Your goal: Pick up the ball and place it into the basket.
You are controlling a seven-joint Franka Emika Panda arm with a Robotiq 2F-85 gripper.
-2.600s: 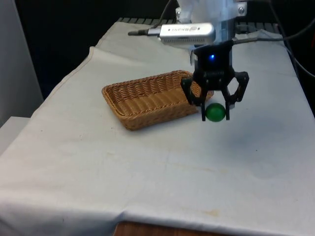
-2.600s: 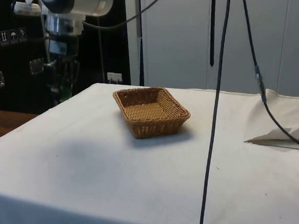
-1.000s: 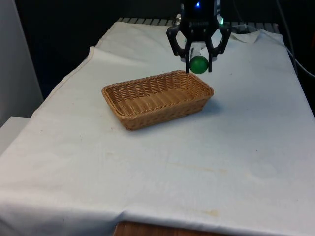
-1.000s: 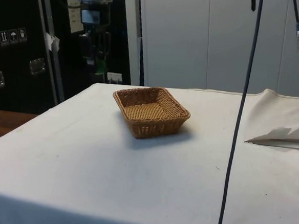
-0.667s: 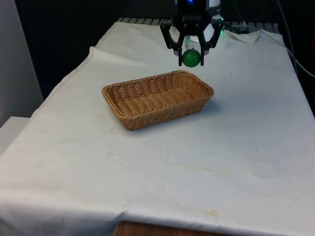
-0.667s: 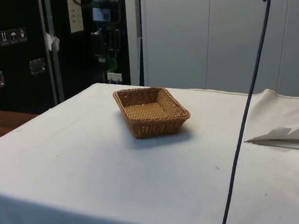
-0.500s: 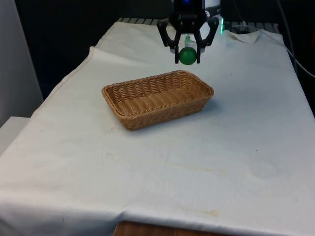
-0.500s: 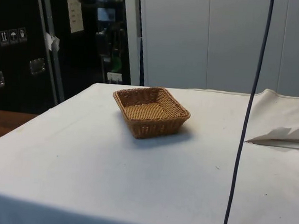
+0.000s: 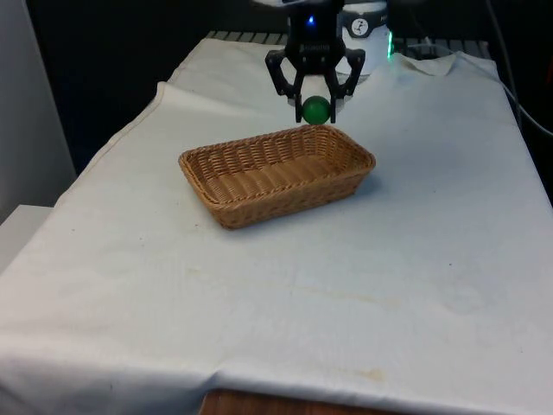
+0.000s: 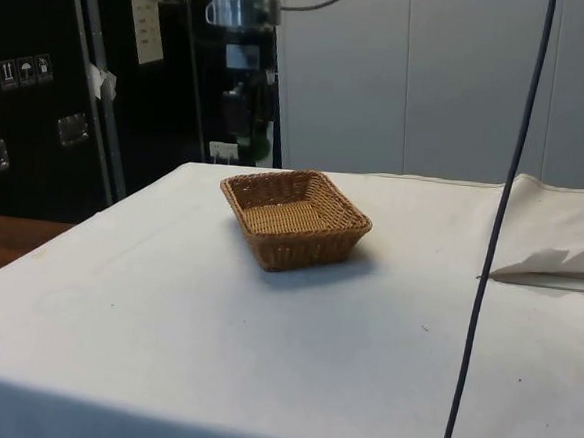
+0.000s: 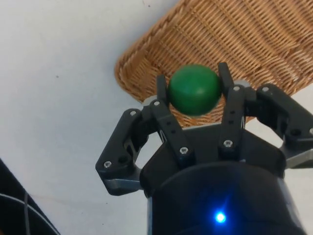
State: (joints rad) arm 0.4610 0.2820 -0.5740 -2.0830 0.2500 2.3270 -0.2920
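The white-clothed table (image 9: pixel 415 259) lies bare and wide around the brown wicker basket (image 9: pixel 276 173), which stands well in from every edge; in the side view the basket (image 10: pixel 294 217) shows its open inside with bare cloth all about it. The gripper (image 9: pixel 315 102) hangs in the air above the basket's far rim. The wrist view shows the plain, smooth green ball (image 11: pixel 194 90) pinched between both fingers (image 11: pixel 230 105), over the basket's corner (image 11: pixel 146 58), the jaws closed on it; the front view shows the ball (image 9: pixel 316 110) clear of the rim.

basket (image 11: pixel 234 44) cut off by frame edge, partly behind ball (image 11: pixel 193 90)
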